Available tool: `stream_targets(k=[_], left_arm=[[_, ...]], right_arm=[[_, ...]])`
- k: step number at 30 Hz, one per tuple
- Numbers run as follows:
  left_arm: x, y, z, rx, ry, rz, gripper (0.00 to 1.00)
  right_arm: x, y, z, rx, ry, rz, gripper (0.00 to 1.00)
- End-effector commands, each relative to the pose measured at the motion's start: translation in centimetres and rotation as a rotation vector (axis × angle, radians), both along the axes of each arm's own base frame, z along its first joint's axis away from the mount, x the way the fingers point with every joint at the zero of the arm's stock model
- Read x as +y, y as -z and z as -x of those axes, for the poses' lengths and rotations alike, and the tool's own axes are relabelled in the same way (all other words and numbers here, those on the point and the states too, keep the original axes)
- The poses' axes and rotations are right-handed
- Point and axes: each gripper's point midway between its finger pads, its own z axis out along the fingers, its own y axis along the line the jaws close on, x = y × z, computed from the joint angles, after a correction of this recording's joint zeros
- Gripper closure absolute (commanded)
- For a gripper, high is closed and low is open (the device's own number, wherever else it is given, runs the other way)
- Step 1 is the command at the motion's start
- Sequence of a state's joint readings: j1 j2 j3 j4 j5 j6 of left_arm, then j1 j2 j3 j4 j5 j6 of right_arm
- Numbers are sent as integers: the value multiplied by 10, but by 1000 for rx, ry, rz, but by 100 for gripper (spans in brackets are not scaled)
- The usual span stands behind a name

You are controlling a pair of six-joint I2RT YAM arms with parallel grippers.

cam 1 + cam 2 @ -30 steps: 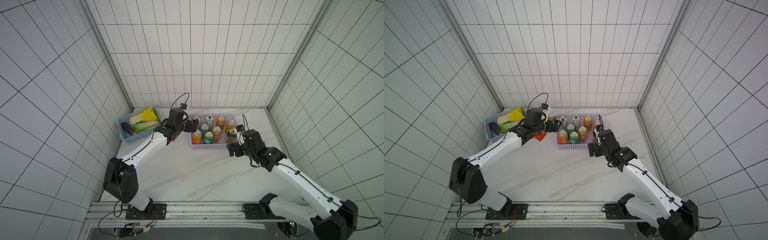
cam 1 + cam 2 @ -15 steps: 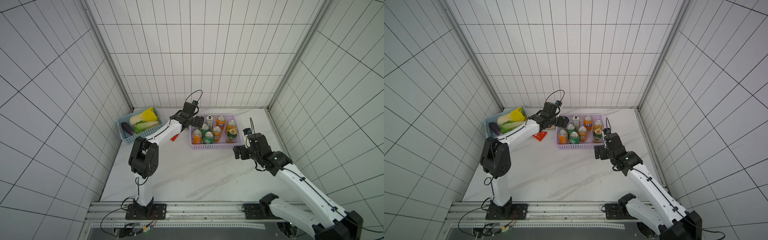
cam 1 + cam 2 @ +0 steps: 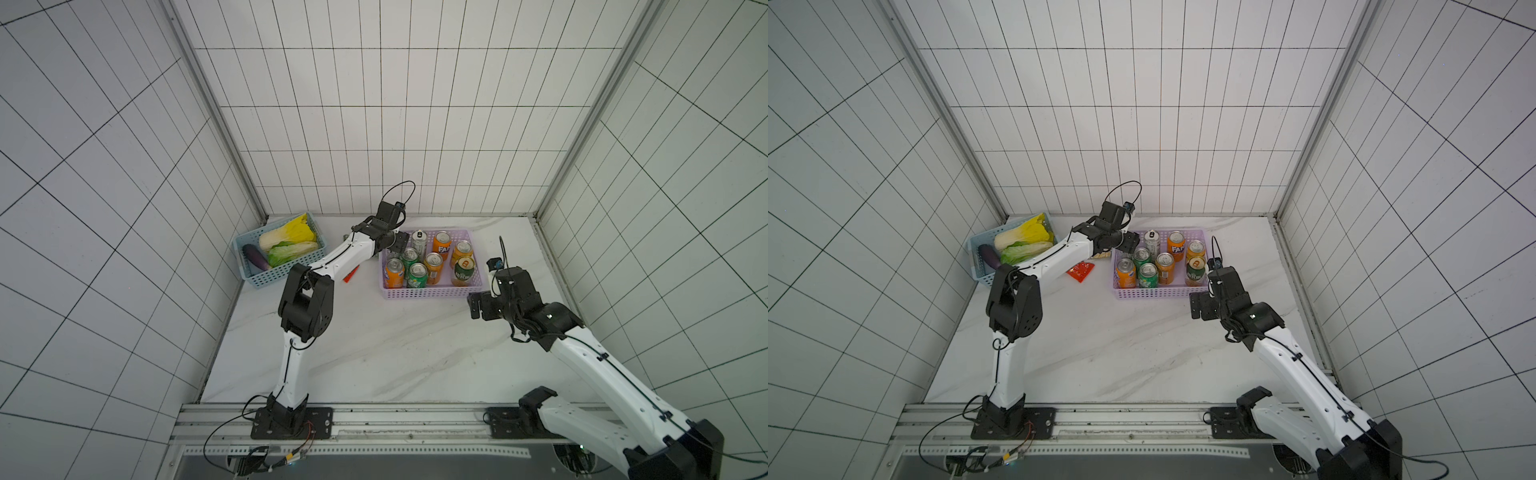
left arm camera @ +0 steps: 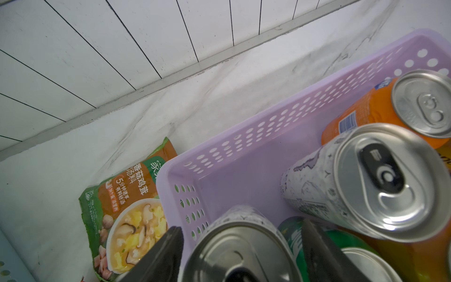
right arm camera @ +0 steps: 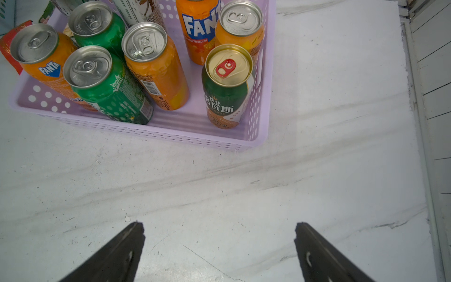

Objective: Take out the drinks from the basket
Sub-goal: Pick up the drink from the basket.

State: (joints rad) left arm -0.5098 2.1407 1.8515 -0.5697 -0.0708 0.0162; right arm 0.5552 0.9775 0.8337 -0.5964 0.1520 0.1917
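The lilac basket (image 3: 432,293) (image 3: 1158,292) (image 5: 170,136) stands at the back of the table and holds several upright drinks. My left gripper (image 3: 398,244) (image 4: 240,225) reaches into its back left corner. The jaws stand close on either side of a silver-white can (image 4: 244,254), with a thin gap showing on each side. Beside it stand another silver-white can (image 3: 419,243) (image 4: 380,180) and an orange can (image 3: 442,246). My right gripper (image 3: 480,307) (image 5: 219,227) hangs open over bare table, in front of the basket's right front corner. It is apart from the dark green and orange can (image 3: 463,270) (image 5: 227,83).
A light blue basket (image 3: 270,279) with cabbage and an aubergine sits at the back left. A green soup packet (image 4: 127,207) lies left of the lilac basket's back left corner, and a red packet (image 3: 1080,272) lies left of it. A metal rail (image 3: 552,266) bounds the right side.
My left gripper moved right, from beside the basket into its back left corner, and its jaws narrowed around the silver-white can. My right gripper moved a little to the right, still open.
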Motion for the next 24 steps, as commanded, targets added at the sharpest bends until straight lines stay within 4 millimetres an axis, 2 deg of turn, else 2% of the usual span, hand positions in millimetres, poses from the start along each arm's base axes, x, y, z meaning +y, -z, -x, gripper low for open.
stream_targets(k=[1,7,14,24], left_arm=[[-6,4,1,17,20,-10,32],[-4,3,2,18,19,-18,49],[-4,-22,5,-19,21,6,52],[4,-70,7,-115,-15,41,54]], right_arm=[[-10,14,2,31,33,37,0],[-9,16,-1,28,35,31,0],[-10,18,-1,28,41,33,0],[-12,18,-1,25,49,33,0]])
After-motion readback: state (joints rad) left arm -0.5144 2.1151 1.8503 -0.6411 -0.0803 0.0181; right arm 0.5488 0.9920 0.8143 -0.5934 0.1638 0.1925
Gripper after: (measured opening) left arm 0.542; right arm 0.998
